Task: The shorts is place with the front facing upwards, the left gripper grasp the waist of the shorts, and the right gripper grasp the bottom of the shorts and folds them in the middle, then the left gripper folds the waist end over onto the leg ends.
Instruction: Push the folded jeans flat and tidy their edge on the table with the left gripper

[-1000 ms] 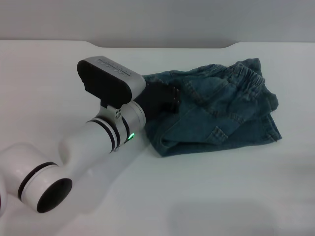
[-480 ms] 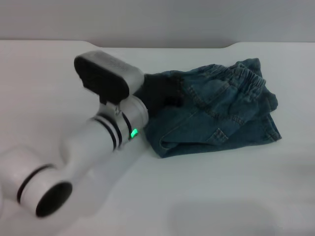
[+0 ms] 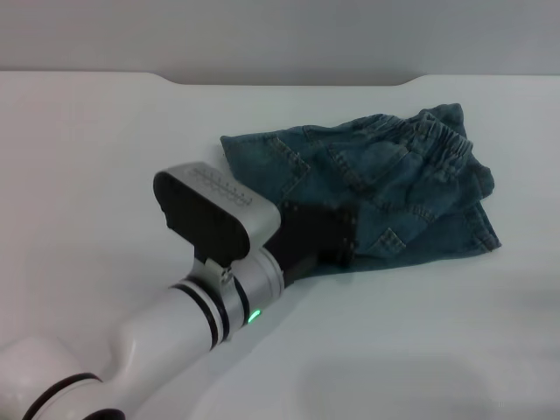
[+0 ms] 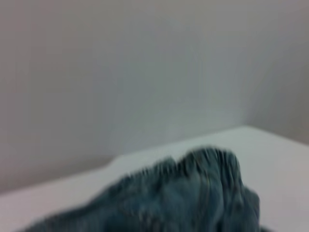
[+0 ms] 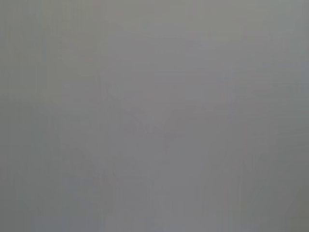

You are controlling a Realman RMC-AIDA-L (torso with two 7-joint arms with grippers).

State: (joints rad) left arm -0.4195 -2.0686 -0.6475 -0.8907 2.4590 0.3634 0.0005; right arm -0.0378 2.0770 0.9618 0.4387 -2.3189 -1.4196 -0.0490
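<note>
The left gripper (image 3: 337, 238) sits low at the near edge of the shorts (image 3: 376, 188), its black claw laid against the denim; whether the fingers are spread, pressed together or pinching cloth cannot be told, since the claw's own body and the dark fabric hide the tips. Its arm runs back toward the robot and away from the garment, the green light (image 3: 255, 316) glowing on the wrist just behind the claw, which suggests the arm has reached forward from the body side to work on the near hem rather than from above. Straight ahead of the claw, the shorts lie as a compact folded bundle on the white table (image 3: 105, 149), several layers thick, so the fold down the middle looks to be done. Farther out and to the claw's right, the waist (image 3: 446, 140) shows as a puckered gathered band lying on top at the far right corner of the bundle, which reads as the waist end brought over the rest. The leg ends cannot be singled out with certainty; they appear to be buried under or along the edges of the bundle. The flat corner of denim to the claw's far left lies spread on the table. In the left wrist view the denim (image 4: 193, 193) rises as a blurred hump close beneath the camera. The right gripper is out of sight; its wrist view shows only plain grey.
</note>
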